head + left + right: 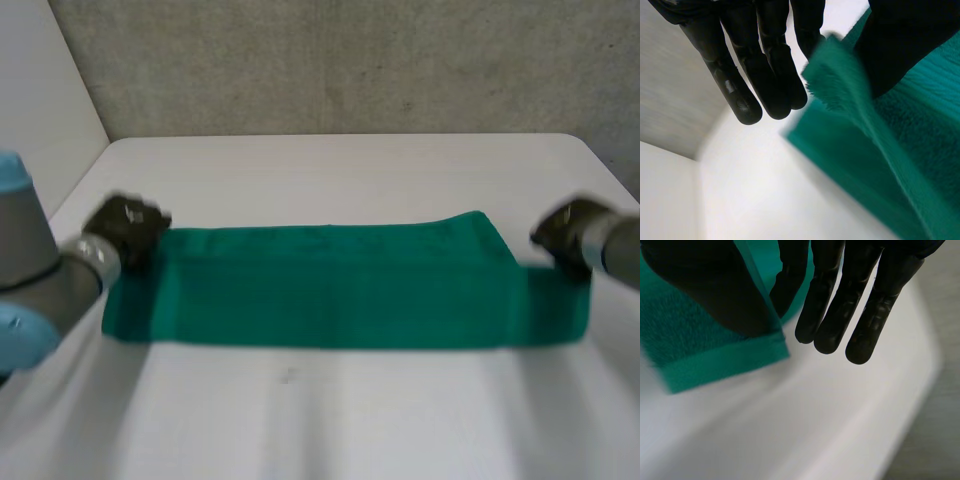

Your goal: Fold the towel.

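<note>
Two pinches live | black left hand (125, 226) nips green terry towel (330, 288) corner, 9 o'clock | right hand (560, 236) nips 3 o'clock corner | white desk (330, 170)

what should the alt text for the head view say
A green towel lies stretched as a long band across a white table, seen from above and behind the robot. The black left hand is at the towel's far left corner and the black right hand at its far right corner, with a grey wall beyond the table.
</note>
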Robot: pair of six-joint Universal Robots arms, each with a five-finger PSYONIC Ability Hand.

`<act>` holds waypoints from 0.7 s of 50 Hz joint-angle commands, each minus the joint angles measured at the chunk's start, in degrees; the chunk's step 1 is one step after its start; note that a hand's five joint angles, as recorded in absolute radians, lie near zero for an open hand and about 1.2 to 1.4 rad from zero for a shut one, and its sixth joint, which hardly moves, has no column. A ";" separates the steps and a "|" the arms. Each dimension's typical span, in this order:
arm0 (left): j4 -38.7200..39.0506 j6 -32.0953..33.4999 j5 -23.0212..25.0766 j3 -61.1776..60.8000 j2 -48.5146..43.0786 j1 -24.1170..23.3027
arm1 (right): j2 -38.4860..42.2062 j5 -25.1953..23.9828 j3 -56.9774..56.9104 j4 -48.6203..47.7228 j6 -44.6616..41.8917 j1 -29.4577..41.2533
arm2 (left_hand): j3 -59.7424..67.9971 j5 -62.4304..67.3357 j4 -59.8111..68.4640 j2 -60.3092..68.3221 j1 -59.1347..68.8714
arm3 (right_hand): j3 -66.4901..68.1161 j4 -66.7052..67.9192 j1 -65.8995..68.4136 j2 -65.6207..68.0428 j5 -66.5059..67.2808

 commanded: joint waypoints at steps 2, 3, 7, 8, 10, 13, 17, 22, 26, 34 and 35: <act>21.43 -7.16 -5.93 22.31 1.45 -3.41 | 1.13 1.19 -27.38 -20.88 17.60 2.30 | 11.65 14.91 11.57 11.38 14.40 | 12.35 11.79 23.42 12.44 13.24; 24.72 -9.01 -6.02 22.15 2.52 -3.77 | 0.60 1.02 -27.12 -24.13 20.16 2.12 | 11.65 14.91 11.57 11.38 14.40 | 12.35 11.79 23.42 12.44 13.24; 33.80 -16.58 -7.16 21.09 6.83 -3.68 | -7.21 0.75 -23.00 -33.91 26.42 1.95 | 11.65 14.91 11.57 11.38 14.40 | 12.35 11.79 23.42 12.44 13.24; 33.54 -17.46 -7.51 20.66 7.35 -3.51 | -8.62 0.58 -21.94 -34.09 26.42 1.95 | 11.65 14.91 11.57 11.38 14.40 | 12.35 11.79 23.42 12.44 13.24; 32.06 -19.57 -7.69 18.91 8.32 -3.16 | -11.27 -0.12 -18.69 -34.09 26.42 1.86 | 11.65 14.91 11.57 11.38 14.40 | 12.35 11.79 23.42 12.44 13.24; 30.21 -20.72 -7.17 16.88 8.07 -3.15 | -11.36 -1.70 -14.66 -34.09 26.42 2.47 | 11.65 14.91 11.57 11.38 14.40 | 12.35 11.79 23.42 12.44 13.24; 28.36 -21.25 -6.64 12.40 7.36 -2.72 | -11.36 -3.72 -9.56 -34.01 26.42 2.39 | 11.65 14.91 11.57 11.38 14.40 | 12.35 11.79 23.42 12.44 13.24; 28.62 -21.51 -5.59 4.16 5.27 -1.92 | -10.14 -5.57 -3.57 -34.09 26.33 2.39 | 11.65 14.91 11.57 11.38 14.40 | 12.35 11.79 23.42 12.44 13.24; 28.71 -21.43 -4.53 -0.52 2.27 -1.84 | -6.10 -6.37 0.30 -33.83 26.33 1.95 | 11.65 14.91 11.57 11.38 14.40 | 12.35 11.79 23.42 12.44 13.24; 28.62 -20.99 -4.00 -6.93 -3.53 -1.92 | 2.61 -6.63 5.05 -33.48 26.07 1.86 | 11.65 14.91 11.57 11.38 14.40 | 12.35 11.79 23.42 12.44 13.24; 28.53 -20.90 -4.00 -7.64 -3.63 -1.92 | 3.31 -6.63 5.40 -33.04 25.98 1.77 | 11.65 14.91 11.57 11.38 14.40 | 12.35 11.79 23.42 12.44 13.24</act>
